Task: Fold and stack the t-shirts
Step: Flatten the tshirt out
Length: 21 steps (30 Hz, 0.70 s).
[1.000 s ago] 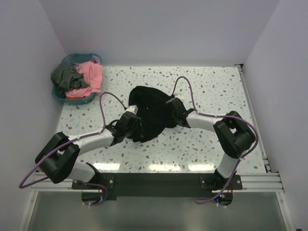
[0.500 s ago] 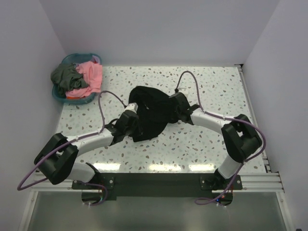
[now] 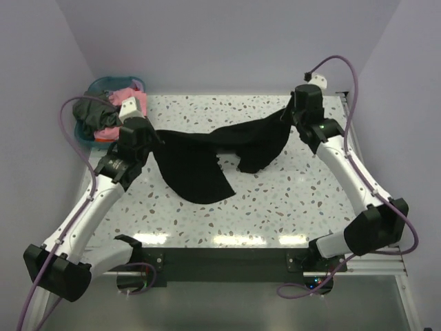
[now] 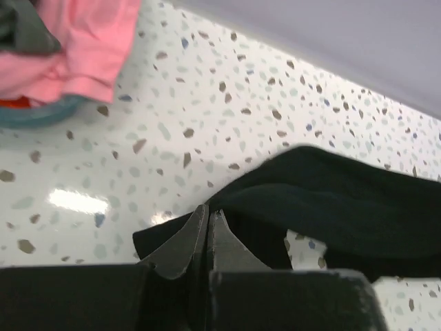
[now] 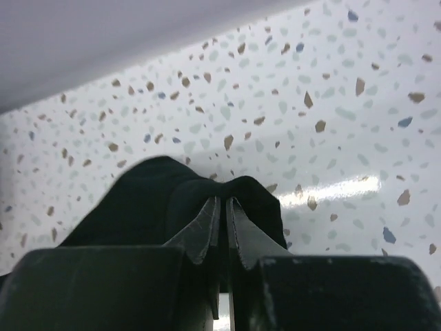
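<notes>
Overhead view: black t-shirt (image 3: pixel 203 162) was held up above the table (image 3: pixel 289 200) between both arms. Left gripper (image 3: pixel 148 138) was clamped on its left end near the basket (image 3: pixel 103 81), which held the pink t-shirt (image 3: pixel 126 94) and grey t-shirt (image 3: pixel 86 114); right gripper (image 3: pixel 289 117) was clamped on its right end. Left wrist view: closed jaws pinched black cloth. Right wrist view: likewise.

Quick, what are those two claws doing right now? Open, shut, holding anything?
Left gripper: shut on the black t-shirt.
Right gripper: shut on the same black t-shirt.
</notes>
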Tool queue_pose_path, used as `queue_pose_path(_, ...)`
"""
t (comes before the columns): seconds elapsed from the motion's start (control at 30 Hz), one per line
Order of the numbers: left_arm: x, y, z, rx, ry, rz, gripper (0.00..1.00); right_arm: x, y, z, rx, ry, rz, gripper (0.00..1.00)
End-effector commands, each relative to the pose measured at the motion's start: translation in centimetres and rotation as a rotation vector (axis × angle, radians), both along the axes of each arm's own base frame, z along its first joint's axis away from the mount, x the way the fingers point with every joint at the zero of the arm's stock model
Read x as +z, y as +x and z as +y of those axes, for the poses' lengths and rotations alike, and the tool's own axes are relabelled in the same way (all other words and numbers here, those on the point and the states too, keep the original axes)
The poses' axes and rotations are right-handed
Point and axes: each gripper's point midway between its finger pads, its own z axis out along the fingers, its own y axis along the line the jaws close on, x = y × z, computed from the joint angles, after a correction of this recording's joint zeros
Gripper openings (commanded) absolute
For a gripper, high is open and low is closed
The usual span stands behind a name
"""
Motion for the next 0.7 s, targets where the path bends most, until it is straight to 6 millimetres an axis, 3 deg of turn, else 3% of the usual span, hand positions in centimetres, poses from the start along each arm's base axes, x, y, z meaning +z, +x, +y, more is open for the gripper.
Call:
queue_pose_path(0.0,5.8,-0.5,4.0,0.109,0.114,-0.087,0.00,8.5,-1.7,-2.5,-0.042,-0.005,-0.150,0.00)
queue_pose_path(0.03,8.5,-0.8,4.5,0.126,0.105,-0.142,0.00,9.7,-2.1,-3.4,-0.060,0.000,-0.172,0.00)
queue_pose_path(0.07,9.7,-1.1,5.1,0.149,0.115,-0.161,0.00,10.8,-2.6,-3.8,-0.066,-0.001,-0.190,0.00)
queue_pose_path(0.1,10.7,-1.3,5.5,0.160,0.126,-0.179,0.00,13.3,-3.5,-4.4,-0.071,0.000,-0.242,0.00)
queue_pose_path(0.13,13.0,-1.9,6.0,0.176,0.115,-0.225,0.00,14.5,-4.1,-5.2,-0.095,-0.006,-0.265,0.00)
queue_pose_path(0.17,13.9,-2.4,6.4,0.189,0.122,-0.237,0.00,15.3,-4.9,-5.8,-0.105,-0.023,-0.272,0.00)
queue_pose_path(0.2,15.9,-3.2,6.8,0.196,0.105,-0.282,0.00,17.7,-6.3,-6.4,-0.116,-0.016,-0.327,0.00)
queue_pose_path(0.3,18.1,-4.9,7.5,0.205,0.094,-0.331,0.00,20.6,-9.0,-7.8,-0.147,-0.027,-0.394,0.00)
queue_pose_path(0.33,19.5,-6.0,7.9,0.207,0.080,-0.368,0.00,22.1,-10.8,-8.4,-0.156,-0.019,-0.441,0.00)
queue_pose_path(0.5,23.3,-10.2,8.7,0.182,0.026,-0.480,0.00,26.0,-16.5,-10.3,-0.178,-0.002,-0.567,0.00)
queue_pose_path(0.6,24.7,-11.7,8.9,0.167,0.010,-0.510,0.00,28.1,-19.9,-11.6,-0.203,0.005,-0.636,0.00)
queue_pose_path(0.67,26.7,-13.0,9.2,0.157,-0.006,-0.551,0.00,29.1,-21.5,-12.2,-0.212,0.004,-0.665,0.00)
